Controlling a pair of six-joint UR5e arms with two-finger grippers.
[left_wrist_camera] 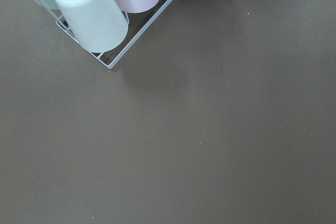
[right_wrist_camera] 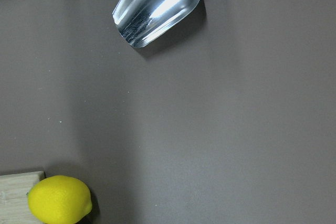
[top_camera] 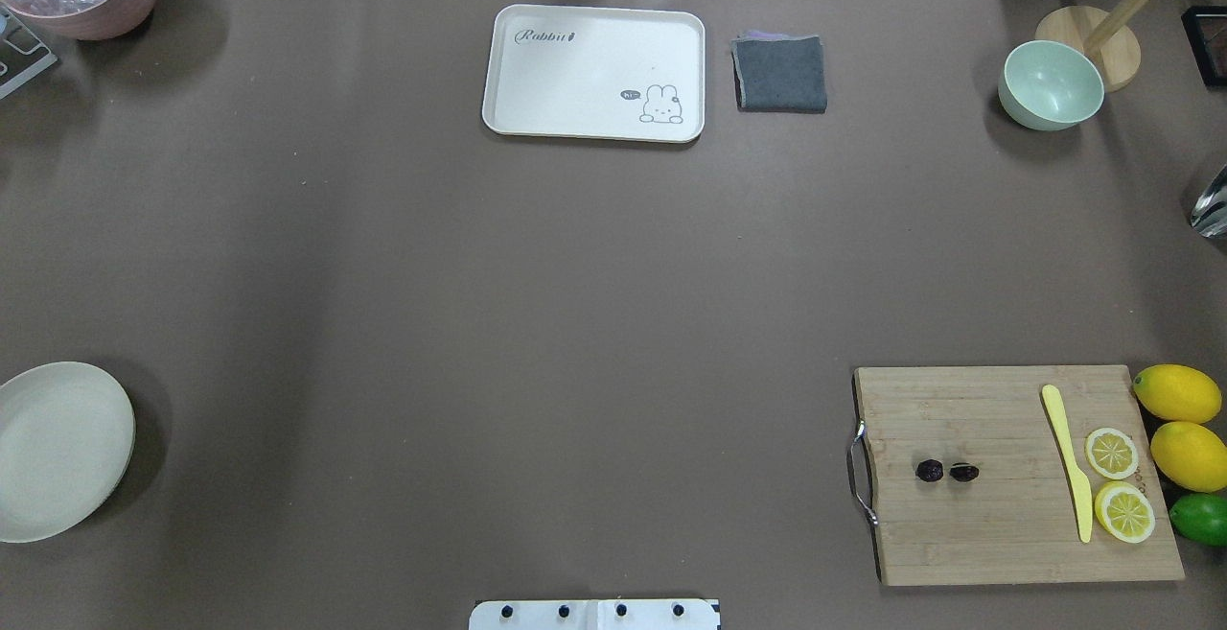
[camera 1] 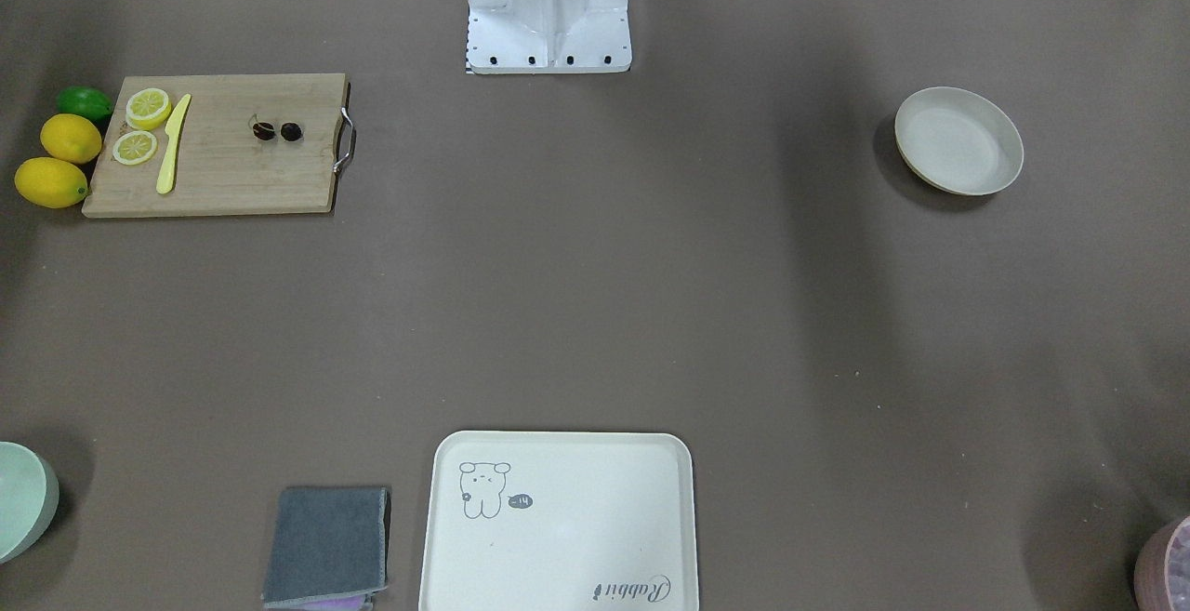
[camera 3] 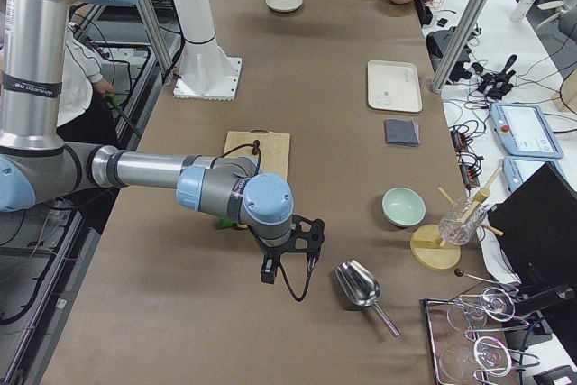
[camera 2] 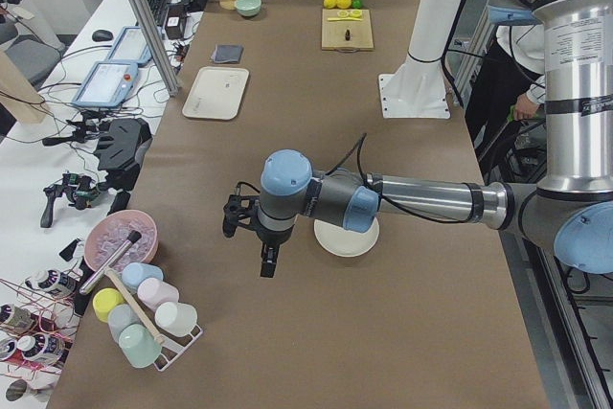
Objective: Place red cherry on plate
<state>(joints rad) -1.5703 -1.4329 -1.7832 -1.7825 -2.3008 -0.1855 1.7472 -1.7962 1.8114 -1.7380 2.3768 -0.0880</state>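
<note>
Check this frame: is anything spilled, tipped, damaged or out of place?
Nothing stands out. The red cherry lies on the cutting board, the plate sits upright and empty far off on the robot's left side, and nothing looks spilled.

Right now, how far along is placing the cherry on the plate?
Nothing done: the red cherry lies on the cutting board, and the plate stands empty. Nothing in hand: the left arm and the right arm hang far from it. Left: pick, carry, place.

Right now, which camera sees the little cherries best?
The overhead exterior view: the red cherry lies clear and unblocked on the cutting board. The front-facing view shows it nearly as well; both side views show only a tiny dark speck; the wrist cameras miss it.
</note>
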